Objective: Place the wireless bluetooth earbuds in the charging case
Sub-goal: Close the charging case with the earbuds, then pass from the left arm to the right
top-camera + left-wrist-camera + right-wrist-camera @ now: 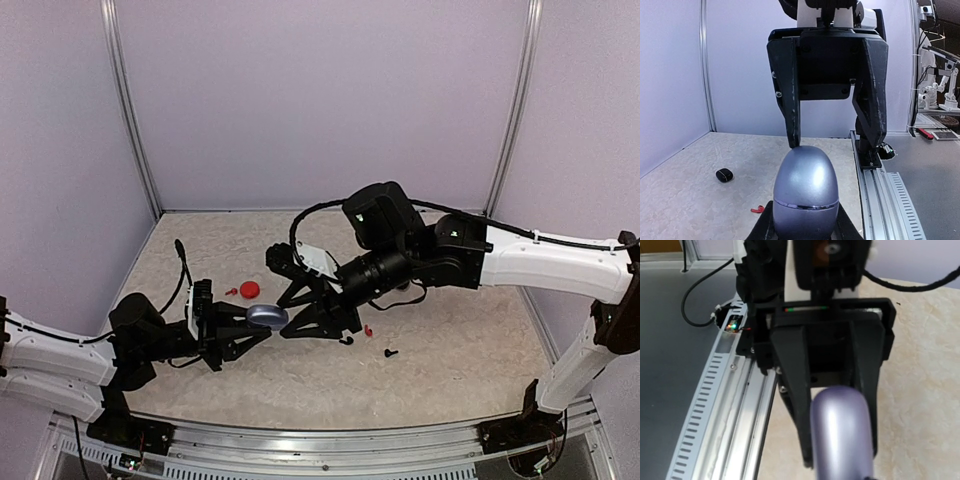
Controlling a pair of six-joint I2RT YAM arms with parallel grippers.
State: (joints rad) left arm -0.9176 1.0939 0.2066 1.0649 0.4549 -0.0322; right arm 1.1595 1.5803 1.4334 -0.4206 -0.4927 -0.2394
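My left gripper [256, 326] is shut on a silvery grey egg-shaped charging case [268, 317], lid closed, held above the table. In the left wrist view the case [805, 192] stands between my fingers, which show at the bottom edge. My right gripper [300, 322] faces it, open, its jaws wide astride the case's tip; one fingertip [795, 141] touches the top. The right wrist view shows the case [842, 435] in the left gripper's fingers [792, 405]. Loose earbuds lie on the table: a red one [368, 330], two black ones [346, 340] [390, 352], and another red one [231, 292].
A red case [249, 290] lies behind the left gripper. The left wrist view shows a black case [724, 175] and a red earbud [757, 209] on the marbled table. A metal rail [330, 462] runs along the near edge. Walls enclose three sides.
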